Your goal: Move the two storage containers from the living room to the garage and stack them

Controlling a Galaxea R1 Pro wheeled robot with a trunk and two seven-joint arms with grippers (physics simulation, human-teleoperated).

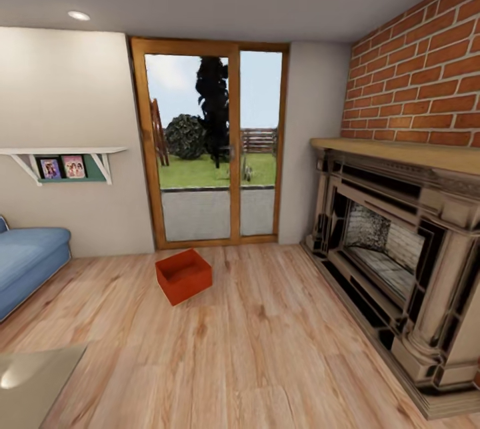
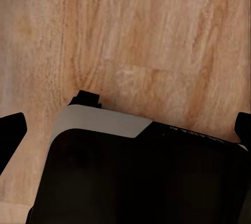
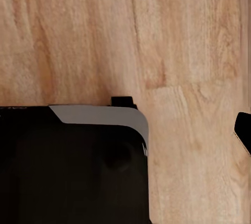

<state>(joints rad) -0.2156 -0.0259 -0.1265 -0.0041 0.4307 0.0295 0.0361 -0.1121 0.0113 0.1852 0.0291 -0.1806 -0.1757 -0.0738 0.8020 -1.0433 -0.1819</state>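
Pointing down over wood planks (image 2: pixel 157 25), both grippers' open-or-closed state untellable; one storage container (image 1: pixel 183 275) ahead.

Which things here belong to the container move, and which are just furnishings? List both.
Job:
storage container, on the wood-plank floor of the living room

Just there:
blue sofa
brick fireplace
white wall shelf
glass door

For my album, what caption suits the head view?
Orange-red storage container waiting on the wood floor before a glass door.
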